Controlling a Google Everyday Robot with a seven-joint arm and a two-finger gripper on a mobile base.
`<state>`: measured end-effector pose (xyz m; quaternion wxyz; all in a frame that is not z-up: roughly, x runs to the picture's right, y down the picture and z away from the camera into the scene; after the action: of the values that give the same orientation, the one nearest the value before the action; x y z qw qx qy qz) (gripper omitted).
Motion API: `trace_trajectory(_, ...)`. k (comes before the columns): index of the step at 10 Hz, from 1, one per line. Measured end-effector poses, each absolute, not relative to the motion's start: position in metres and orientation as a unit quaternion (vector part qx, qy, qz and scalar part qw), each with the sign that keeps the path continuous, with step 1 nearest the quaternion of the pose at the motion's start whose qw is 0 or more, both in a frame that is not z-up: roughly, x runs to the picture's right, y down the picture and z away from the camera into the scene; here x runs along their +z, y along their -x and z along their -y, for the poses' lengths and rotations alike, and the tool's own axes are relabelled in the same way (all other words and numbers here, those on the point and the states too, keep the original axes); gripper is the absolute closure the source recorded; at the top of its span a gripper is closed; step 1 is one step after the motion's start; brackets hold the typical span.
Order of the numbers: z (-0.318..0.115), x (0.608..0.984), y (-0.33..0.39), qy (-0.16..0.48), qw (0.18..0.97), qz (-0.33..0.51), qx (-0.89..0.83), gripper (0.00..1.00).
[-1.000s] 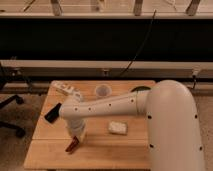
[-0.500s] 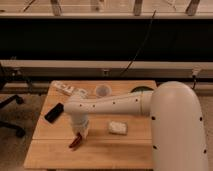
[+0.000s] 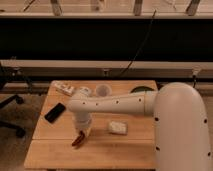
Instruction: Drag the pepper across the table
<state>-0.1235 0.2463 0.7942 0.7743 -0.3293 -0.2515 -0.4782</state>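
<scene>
Behind everything runs a dark wall with a pale rail and a black cable hanging down. In front of it stands the counter (image 3: 60,150), made of light wood planks. A big white arm reaches across it from the right side and bends down near the middle. At the end of the arm is the gripper (image 3: 81,134), and it points straight down at the wood, low and toward the front left part. The fingers are closed tight. The pepper (image 3: 77,140) is small and dark red, and it lies right at the tips, just a bit to the left and toward the front edge. It looks like the fingers are touching it or holding its top end, but I cannot tell which. The long way of the pepper slants, with its upper end by the tips and its lower end pointing down and to the left. A black phone (image 3: 55,112) lies well apart to the left. A pale sponge (image 3: 118,127) sits to the right of the gripper, near but not touching. A clear cup (image 3: 103,90) and a small packet (image 3: 64,88) wait at the back. I think the drag is under way, and open wood lies in front and to the left.
</scene>
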Motion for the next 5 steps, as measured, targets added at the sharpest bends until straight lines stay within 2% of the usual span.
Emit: trace_trajectory(5, -0.239, 0.798, 0.107, 0.332, 0.776, 0.253, -0.472, 1.00)
